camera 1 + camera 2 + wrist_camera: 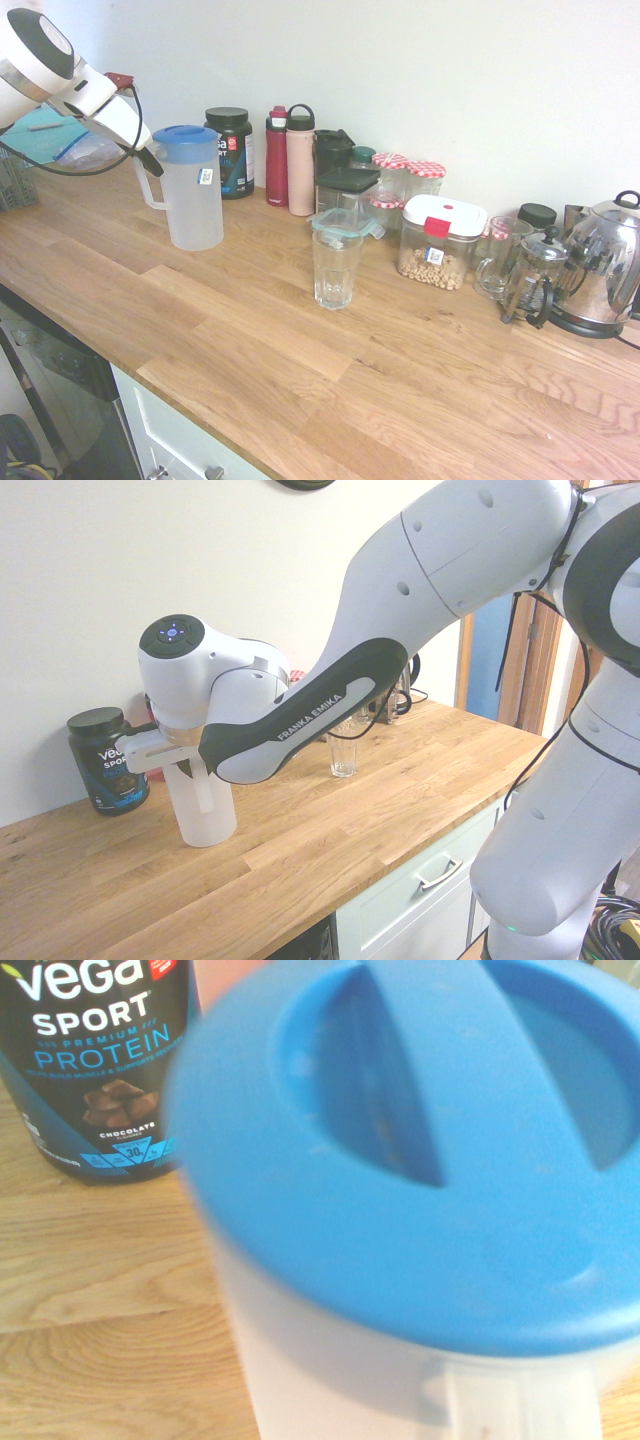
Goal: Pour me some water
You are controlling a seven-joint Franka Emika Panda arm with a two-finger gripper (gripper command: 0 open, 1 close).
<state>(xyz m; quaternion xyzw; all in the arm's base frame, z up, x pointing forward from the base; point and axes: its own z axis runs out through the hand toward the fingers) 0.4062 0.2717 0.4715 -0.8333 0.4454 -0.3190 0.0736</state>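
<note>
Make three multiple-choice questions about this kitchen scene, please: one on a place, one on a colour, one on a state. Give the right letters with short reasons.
1. Where does the drinking glass stand?
A. on the wooden counter, in front of the row of containers
B. inside the jug
C. on top of the kettle

2. What colour is the lid of the jug?
A. red
B. blue
C. green

3. In what state is the end effector?
A. wide open above the glass
B. shut at the jug's handle
C. holding the red bottle

Answers:
1 A: the glass stands alone on the counter, apart from the jars behind it.
2 B: the wrist view shows the blue lid from close by.
3 B: its tip meets the handle at the jug's side, beside the black protein tub.
</note>
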